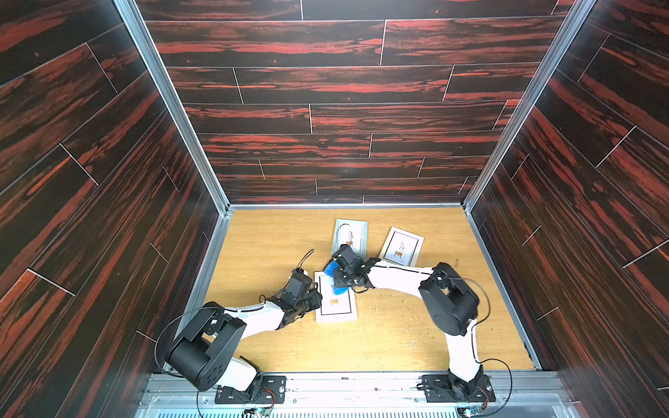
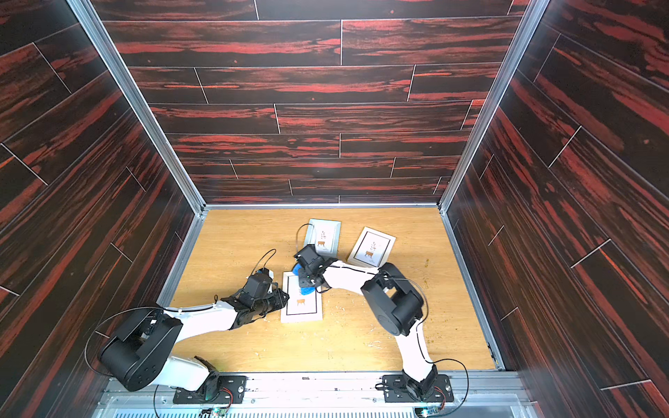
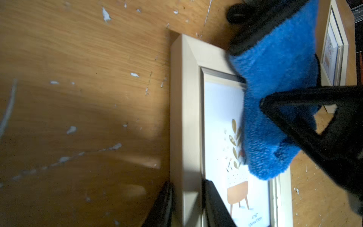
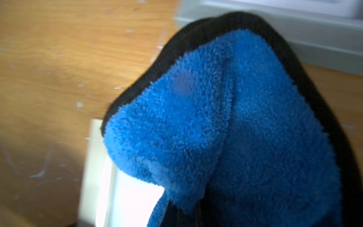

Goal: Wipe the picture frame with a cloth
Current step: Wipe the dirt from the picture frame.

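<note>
A pale picture frame [image 1: 336, 307] [image 2: 302, 311] with a small table print lies flat on the wooden floor near the middle. My left gripper [image 1: 319, 299] [image 3: 187, 206] is shut on the frame's left border [image 3: 185, 118], one jaw outside it and one on the glass. My right gripper [image 1: 343, 280] [image 2: 307, 280] is shut on the bright blue cloth [image 1: 339, 289] [image 3: 275, 98] [image 4: 216, 127]. The cloth hangs bunched over the frame's far end and touches the glass. It hides all but the tips of the right jaws in the right wrist view.
Two more frames lie further back: a greyish one [image 1: 350, 235] [image 2: 323, 237] and a cream one [image 1: 401, 246] [image 2: 371, 246]. Dark wood-pattern walls [image 1: 108, 217] enclose the scratched wooden floor [image 1: 275, 246] on three sides. The arm bases [image 1: 249, 392] stand at the front rail.
</note>
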`<state>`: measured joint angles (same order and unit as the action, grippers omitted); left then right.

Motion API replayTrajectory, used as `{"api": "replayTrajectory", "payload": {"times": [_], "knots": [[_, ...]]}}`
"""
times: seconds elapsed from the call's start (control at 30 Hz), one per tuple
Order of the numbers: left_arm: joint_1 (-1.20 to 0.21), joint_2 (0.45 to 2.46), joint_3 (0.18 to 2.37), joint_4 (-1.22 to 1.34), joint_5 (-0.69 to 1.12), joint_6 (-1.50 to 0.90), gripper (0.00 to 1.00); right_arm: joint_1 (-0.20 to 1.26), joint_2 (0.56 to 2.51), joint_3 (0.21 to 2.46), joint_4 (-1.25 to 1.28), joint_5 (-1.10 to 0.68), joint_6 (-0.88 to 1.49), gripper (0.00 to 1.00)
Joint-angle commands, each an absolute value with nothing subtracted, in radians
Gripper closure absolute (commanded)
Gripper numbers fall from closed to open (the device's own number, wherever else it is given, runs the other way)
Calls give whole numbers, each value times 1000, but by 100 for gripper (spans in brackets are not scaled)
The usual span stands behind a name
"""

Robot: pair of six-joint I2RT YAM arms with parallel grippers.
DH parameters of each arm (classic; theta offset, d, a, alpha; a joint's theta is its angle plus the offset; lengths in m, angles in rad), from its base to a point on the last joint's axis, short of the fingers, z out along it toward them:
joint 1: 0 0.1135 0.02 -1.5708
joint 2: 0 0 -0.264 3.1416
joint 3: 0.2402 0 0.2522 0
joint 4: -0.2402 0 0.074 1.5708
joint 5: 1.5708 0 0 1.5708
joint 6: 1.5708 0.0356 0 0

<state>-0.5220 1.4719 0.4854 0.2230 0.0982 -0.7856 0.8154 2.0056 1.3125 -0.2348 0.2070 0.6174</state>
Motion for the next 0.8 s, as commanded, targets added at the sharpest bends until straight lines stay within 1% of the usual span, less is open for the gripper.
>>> {"api": "replayTrajectory", "payload": {"times": [0.0,0.07,0.2,0.3,0.4,0.5,0.6,0.77], "knots": [[-522,1502,440,98,92,-799,76,782,1988,1242,-249,217,621,100],[-522,1503,441,98,92,-799,76,817,2005,1262,-228,185,632,100],[-522,1499,439,97,92,-804,76,892,2076,1388,-275,190,650,100],[-522,1490,433,98,88,-810,76,877,2075,1397,-291,209,652,100],[-522,1488,433,88,76,-812,76,831,2030,1326,-290,248,643,100],[-521,1494,434,90,71,-812,76,795,1984,1250,-261,240,630,100],[-522,1499,433,101,72,-818,76,823,1984,1256,-247,219,627,100],[-522,1502,437,92,72,-819,76,898,2058,1374,-268,183,640,100]]}}
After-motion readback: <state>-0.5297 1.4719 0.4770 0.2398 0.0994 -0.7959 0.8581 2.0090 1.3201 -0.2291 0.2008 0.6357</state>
